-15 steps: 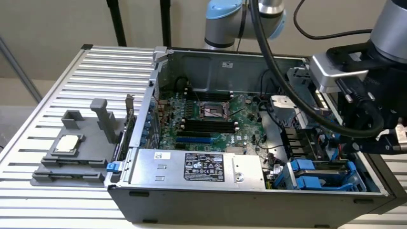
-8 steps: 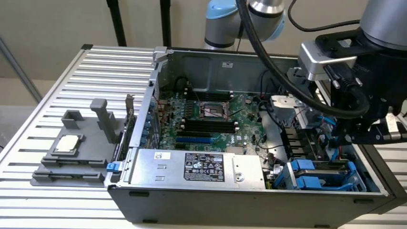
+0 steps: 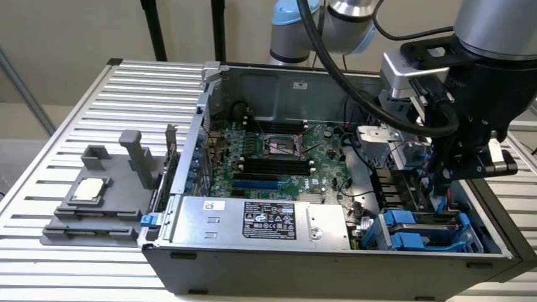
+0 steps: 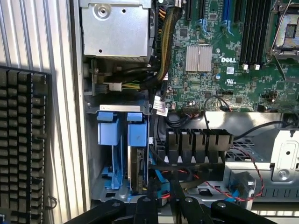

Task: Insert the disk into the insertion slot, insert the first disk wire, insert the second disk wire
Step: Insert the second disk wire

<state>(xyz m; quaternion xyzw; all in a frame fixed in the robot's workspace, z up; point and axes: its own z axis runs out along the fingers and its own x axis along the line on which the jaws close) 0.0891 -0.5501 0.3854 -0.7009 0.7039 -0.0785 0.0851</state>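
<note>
Disk seated in its bay.
I see the silver-grey disk in its blue carrier (image 4: 136,154) standing edge-up inside the grey metal insertion slot (image 4: 96,154) (front corner); my black gripper (image 4: 164,205) hovers close, fingers nearly together, apparently empty.

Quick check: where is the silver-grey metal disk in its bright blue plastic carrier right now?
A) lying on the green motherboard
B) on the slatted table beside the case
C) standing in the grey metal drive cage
C: the blue-framed disk stands upright in the drive cage at the case corner, beside the gripper's fingers.
</note>
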